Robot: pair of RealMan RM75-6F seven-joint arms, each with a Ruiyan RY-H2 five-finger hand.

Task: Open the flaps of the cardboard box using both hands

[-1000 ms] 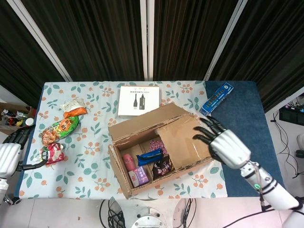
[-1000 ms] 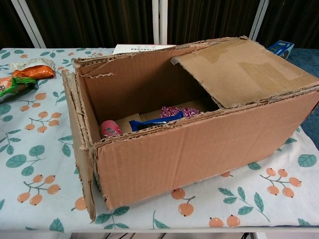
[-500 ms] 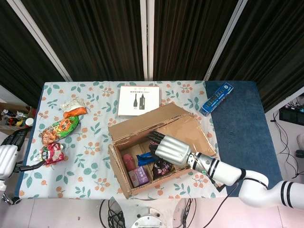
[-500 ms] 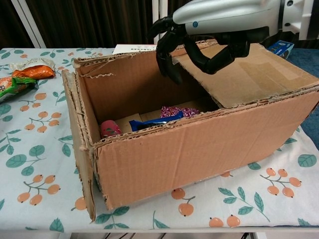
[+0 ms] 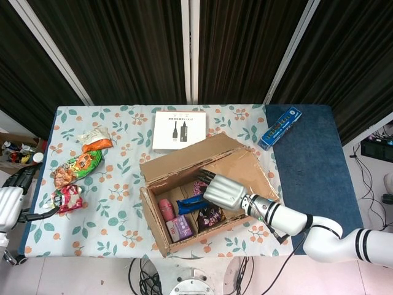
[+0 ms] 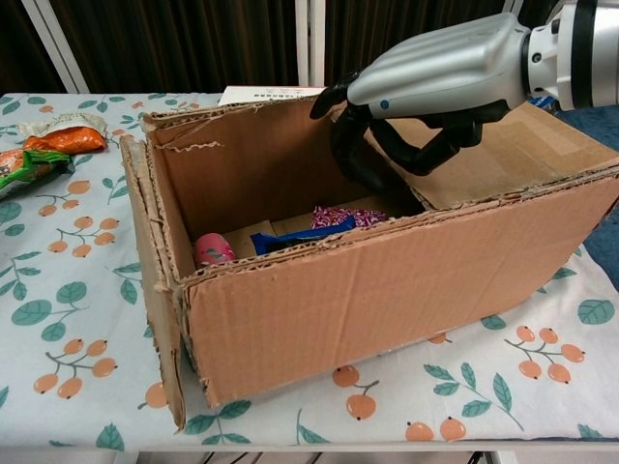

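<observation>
The cardboard box (image 5: 158, 226) (image 6: 387, 290) stands mid-table with its left half uncovered. Its right flap (image 5: 245, 175) (image 6: 493, 140) lies folded inward over the right half. The back flap (image 5: 184, 157) is folded outward and the left flap (image 6: 155, 290) hangs outward. My right hand (image 5: 224, 192) (image 6: 435, 77) reaches over the box, its dark fingers (image 6: 353, 155) curling down past the right flap's free edge into the box. Whether it grips the flap is hidden. My left hand (image 5: 9, 206) hangs off the table's left edge, away from the box, holding nothing.
Inside the box lie a pink can (image 5: 166, 209), a blue bar (image 6: 300, 235) and other small packs. Snack packets (image 5: 77, 166) (image 6: 58, 140) sit at the table's left. A white product box (image 5: 178, 129) is behind the box, and a blue carton (image 5: 280, 126) lies back right.
My right hand swung in from the table's right side over the box, then lowered and shifted right, its fingers now dipping at the right flap's edge. The left hand barely moved.
</observation>
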